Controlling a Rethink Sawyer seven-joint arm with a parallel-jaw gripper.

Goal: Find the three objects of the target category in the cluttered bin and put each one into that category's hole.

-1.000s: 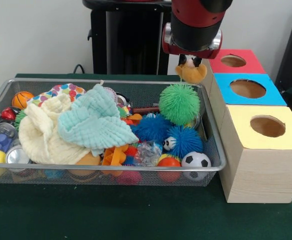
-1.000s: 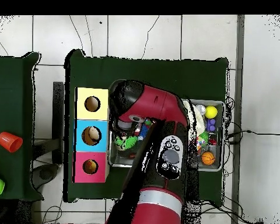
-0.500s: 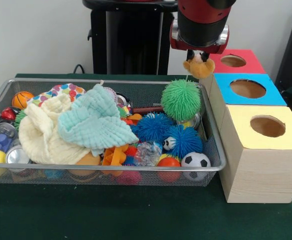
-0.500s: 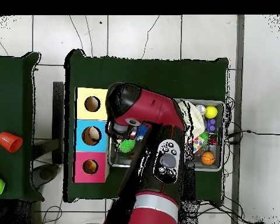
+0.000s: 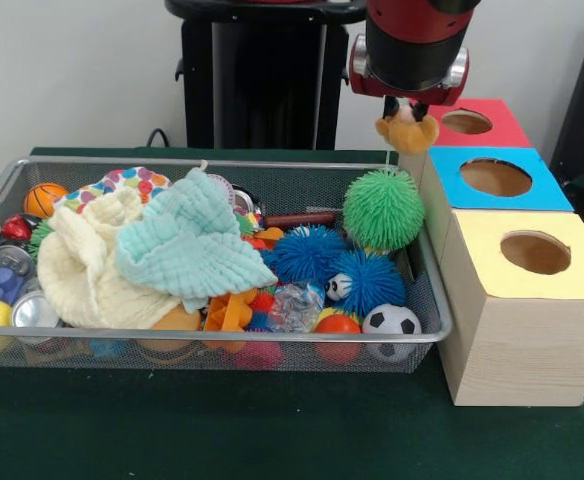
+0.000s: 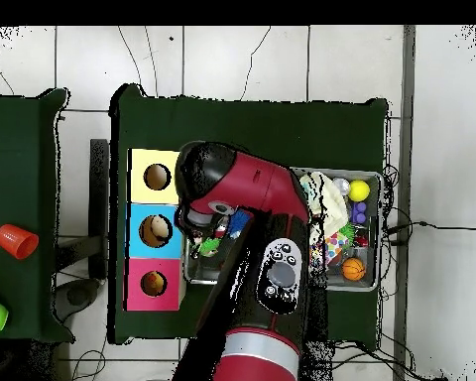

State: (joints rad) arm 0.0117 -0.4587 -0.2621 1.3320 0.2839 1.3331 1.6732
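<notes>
Above the mesh bin's (image 5: 222,345) far corner, beside the red box (image 5: 469,122), the gripper (image 5: 406,108) pinches a small plush toy (image 5: 407,131). It is tan, fuzzy and rounded, dangling over a spiky green ball (image 5: 383,208).

- Boxes with a hole: three – red (image 5: 469,121), blue (image 5: 496,177), yellow (image 5: 534,252).
- Spiky balls: at least two green (image 5: 383,208), two blue (image 5: 305,254) (image 5: 370,281).
- Cloths: three (image 5: 194,243) (image 5: 84,264).
- Soccer ball: one (image 5: 391,321).

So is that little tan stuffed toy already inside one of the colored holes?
No, the tan stuffed toy hangs from the tool, above the bin's edge.
</notes>
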